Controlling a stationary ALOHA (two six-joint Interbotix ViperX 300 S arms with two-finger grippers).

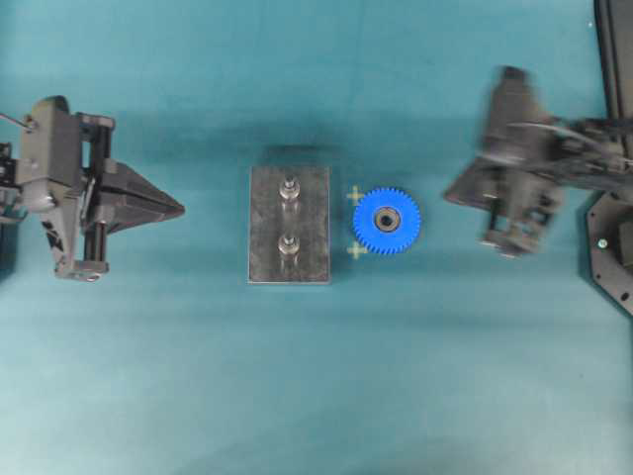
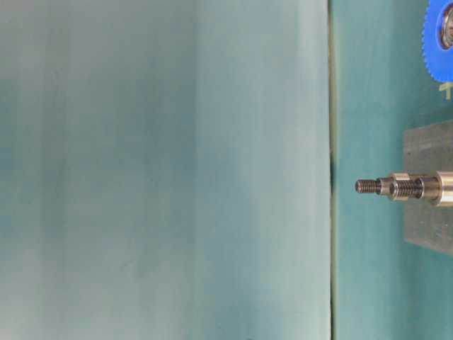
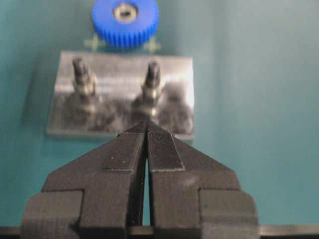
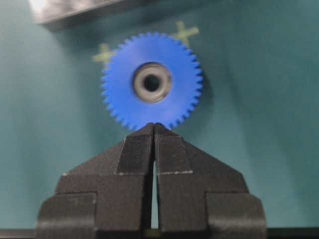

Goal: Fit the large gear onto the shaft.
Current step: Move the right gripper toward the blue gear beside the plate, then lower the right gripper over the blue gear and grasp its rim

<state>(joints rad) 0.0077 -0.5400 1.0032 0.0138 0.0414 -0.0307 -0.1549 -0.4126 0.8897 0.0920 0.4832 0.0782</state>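
Observation:
The large gear [image 1: 387, 220] is bright blue with a dark hub and lies flat on the teal table, just right of the grey plate [image 1: 265, 237]. Two alike steel pegs stand on the plate: one shaft [image 1: 289, 188] at the far end, the other [image 1: 289, 244] nearer. My left gripper [image 1: 181, 210] hangs left of the plate, shut and empty; in its wrist view its tips [image 3: 147, 122] point at the plate [image 3: 124, 62]. My right gripper [image 4: 153, 124] is shut and empty, just short of the gear [image 4: 119, 74]. From overhead it [image 1: 450, 194] looks blurred.
Two yellow cross marks [image 1: 355, 195] [image 1: 356, 250] flank the gear's left side. Dark equipment [image 1: 613, 247] stands at the right table edge. The table-level view shows the pegs [image 2: 396, 187] end-on to each other, a plate edge [image 2: 428, 149] and a slice of the gear [image 2: 435, 42].

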